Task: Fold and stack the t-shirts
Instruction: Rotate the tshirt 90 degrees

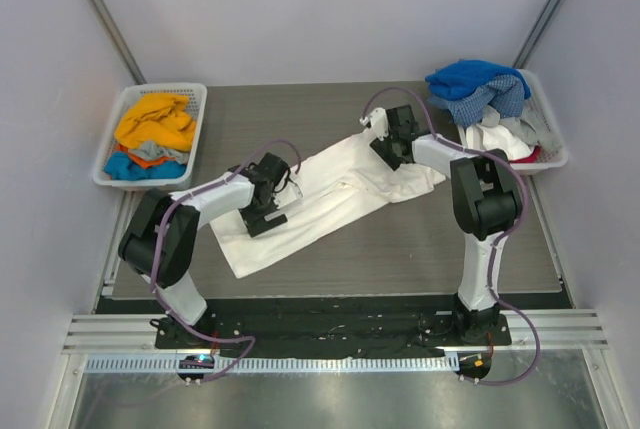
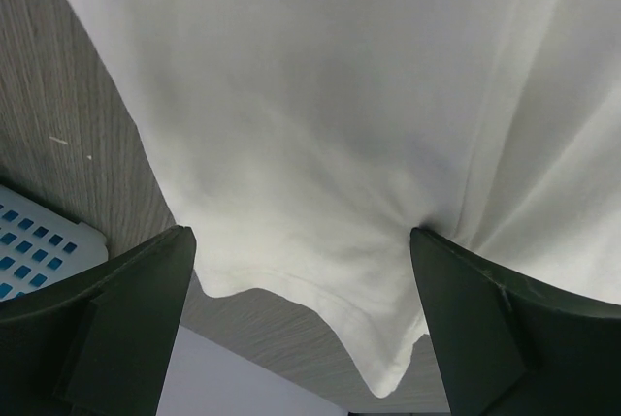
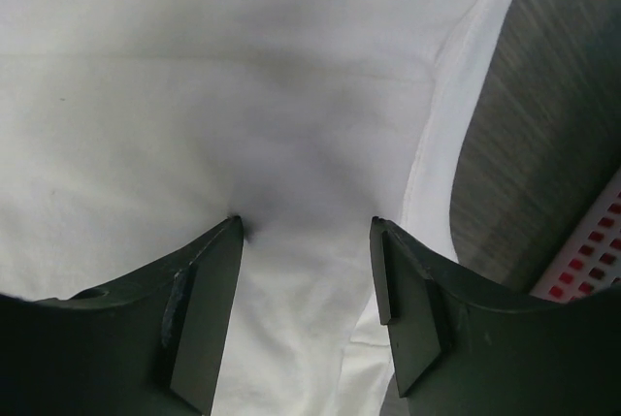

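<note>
The large white cotton t-shirt point(image 1: 330, 199) lies slantwise across the middle of the grey wood-grain worktop point(image 1: 400, 249), gathered into a long, narrow band, so the folding step looks to be in hand rather than the stacking.

The left gripper point(image 1: 268, 211) is down over the band's near-left part. In its wrist view the fingers point(image 2: 146, 290) stand wide apart, with white cloth spread between them and a small pucker at one tip, but nothing is pinched. The right gripper point(image 1: 388, 149) sits on the far-right end. Its fingers point(image 3: 209, 290) are moderately apart, the tips resting on the fabric beside a hemmed edge, and they hold nothing.

The remaining shirts wait in two white slatted plastic baskets (orange, grey and blue in the left basket point(image 1: 118, 124); blue, checked and pale ones in the right basket point(image 1: 553, 139)).

The next move probably calls for both pairs of fingers to close on their edges, taking every layer, then lift together and carry one end over the other. An uneven lift could drag the band askew.
</note>
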You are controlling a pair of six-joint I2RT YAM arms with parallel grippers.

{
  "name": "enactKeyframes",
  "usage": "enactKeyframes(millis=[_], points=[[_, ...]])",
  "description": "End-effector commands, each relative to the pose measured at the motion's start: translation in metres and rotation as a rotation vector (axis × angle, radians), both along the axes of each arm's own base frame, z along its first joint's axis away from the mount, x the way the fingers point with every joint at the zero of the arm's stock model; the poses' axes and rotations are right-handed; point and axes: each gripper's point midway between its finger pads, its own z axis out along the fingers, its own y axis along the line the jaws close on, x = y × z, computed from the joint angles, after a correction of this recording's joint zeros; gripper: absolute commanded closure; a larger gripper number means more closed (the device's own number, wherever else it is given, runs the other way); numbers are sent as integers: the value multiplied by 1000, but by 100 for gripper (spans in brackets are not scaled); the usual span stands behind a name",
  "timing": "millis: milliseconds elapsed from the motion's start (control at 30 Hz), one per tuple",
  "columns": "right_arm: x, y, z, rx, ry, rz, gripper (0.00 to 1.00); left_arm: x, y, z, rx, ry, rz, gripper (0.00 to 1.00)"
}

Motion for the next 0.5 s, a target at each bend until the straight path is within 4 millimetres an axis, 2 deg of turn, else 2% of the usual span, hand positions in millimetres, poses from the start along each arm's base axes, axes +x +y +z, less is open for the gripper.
enactKeyframes(millis=[0,33,67,167,233,467], points=[[11,-28,-39,-94,79,-48,36,-38,3,-5,91,141,-69,0],[15,-28,-46,-102,88,-38,36,-39,1,-5,99,146,-81,0],[24,-25,-42,-99,70,-31,37,-42,-5,-3,110,152,-102,0],[33,-21,-46,-97,70,-6,36,-46,-18,0,139,162,-158,0],[42,-17,-41,-86,51,5,37,-45,-30,3,140,154,-181,0],[61,-3,-33,-41,34,43,37,-55,-86,11,128,152,-316,0]])
